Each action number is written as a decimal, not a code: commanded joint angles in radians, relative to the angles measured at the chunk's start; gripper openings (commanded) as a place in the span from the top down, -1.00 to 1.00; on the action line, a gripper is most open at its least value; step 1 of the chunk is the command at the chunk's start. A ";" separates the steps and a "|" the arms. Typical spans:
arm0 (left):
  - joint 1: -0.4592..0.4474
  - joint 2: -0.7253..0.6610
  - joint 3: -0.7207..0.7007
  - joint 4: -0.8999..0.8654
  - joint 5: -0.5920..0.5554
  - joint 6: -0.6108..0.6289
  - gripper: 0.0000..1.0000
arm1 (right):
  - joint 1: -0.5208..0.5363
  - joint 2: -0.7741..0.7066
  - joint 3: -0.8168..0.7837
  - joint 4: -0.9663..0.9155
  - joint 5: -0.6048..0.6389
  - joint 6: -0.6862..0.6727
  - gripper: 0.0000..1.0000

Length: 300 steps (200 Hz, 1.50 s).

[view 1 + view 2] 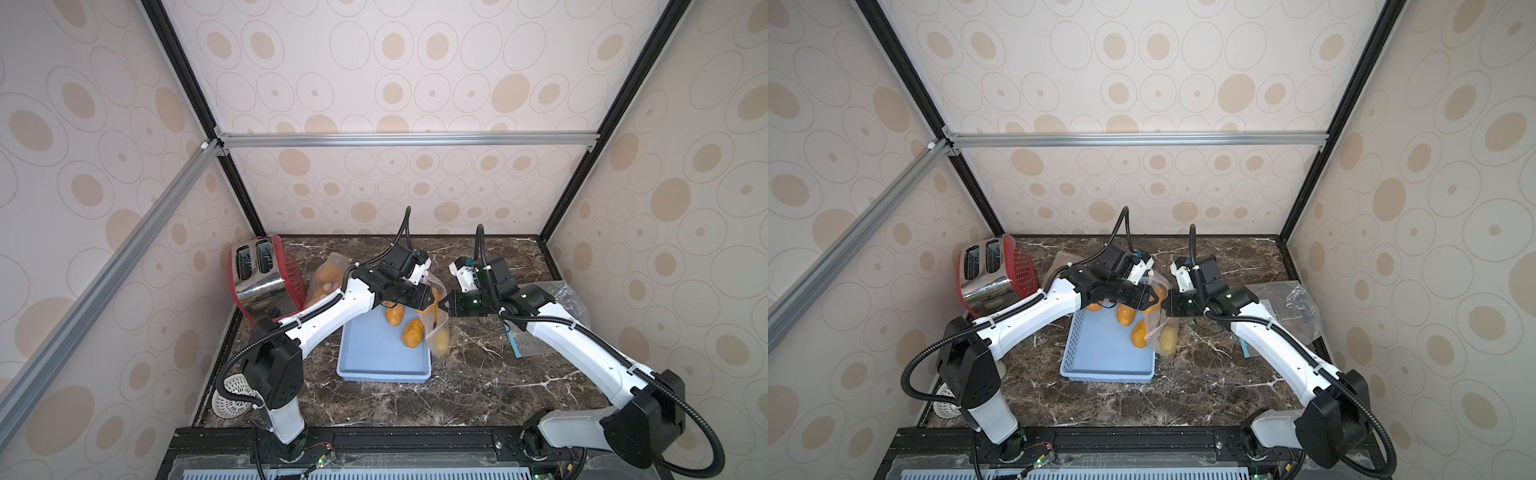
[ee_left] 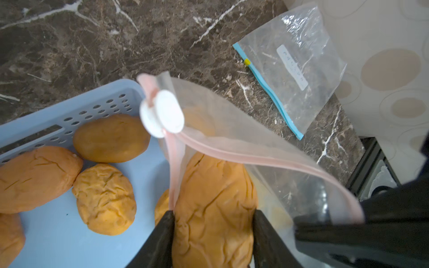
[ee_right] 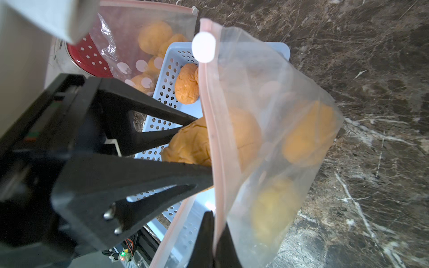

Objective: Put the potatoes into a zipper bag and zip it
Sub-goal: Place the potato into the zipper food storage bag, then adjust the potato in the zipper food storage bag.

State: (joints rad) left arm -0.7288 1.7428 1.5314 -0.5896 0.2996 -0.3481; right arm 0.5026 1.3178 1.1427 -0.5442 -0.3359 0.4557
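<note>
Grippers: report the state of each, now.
Left gripper: closed on a potato, at the mouth of the zipper bag.
Right gripper: shut, pinching that bag's rim.

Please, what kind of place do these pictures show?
Probably a mock kitchen corner built for robot trials, not a real home: a dark marble-patterned countertop, a red and chrome two-slot toaster, and wallpapered panels on an aluminium and black frame.
</note>
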 commanded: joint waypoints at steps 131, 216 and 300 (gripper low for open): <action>-0.017 0.044 0.187 -0.083 0.084 0.076 -0.52 | -0.003 0.025 0.025 -0.008 0.010 -0.005 1.00; 0.036 -0.112 0.054 -0.011 0.087 0.050 -0.39 | -0.003 0.005 0.020 -0.009 0.018 -0.007 1.00; 0.145 -0.218 -0.351 0.336 0.203 -0.109 0.26 | -0.004 0.001 0.008 0.002 0.010 -0.006 1.00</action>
State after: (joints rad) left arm -0.5774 1.5154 1.2327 -0.4244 0.3786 -0.3946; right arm 0.5026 1.3388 1.1446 -0.5529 -0.3290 0.4553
